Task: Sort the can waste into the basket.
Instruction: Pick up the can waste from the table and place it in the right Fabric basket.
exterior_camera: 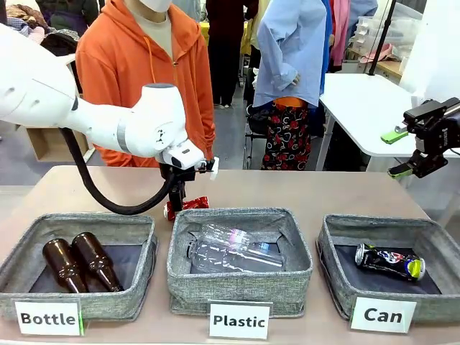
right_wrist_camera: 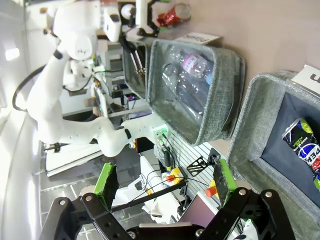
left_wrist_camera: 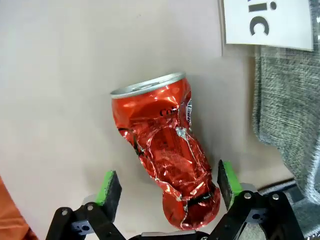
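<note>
Bare tabletop (left_wrist_camera: 60,75), red can (left_wrist_camera: 167,150) between spread left fingers (left_wrist_camera: 108,186)

This is a robotics lab set up for sorting trials. A white robot arm (exterior_camera: 43,93) trailing a black cable (exterior_camera: 122,211) reaches in from nine o'clock over a plain tan table (exterior_camera: 302,188). At six o'clock sit three matching grey fabric bins with printed cards: the Bottle bin (exterior_camera: 108,305), the Plastic bin (exterior_camera: 187,287) and the Can bin (exterior_camera: 334,287). A white worktable (exterior_camera: 359,108) stands at two o'clock. In the right wrist view, loose wiring and electronics (right_wrist_camera: 167,150) sit by the arm's mount.
</note>
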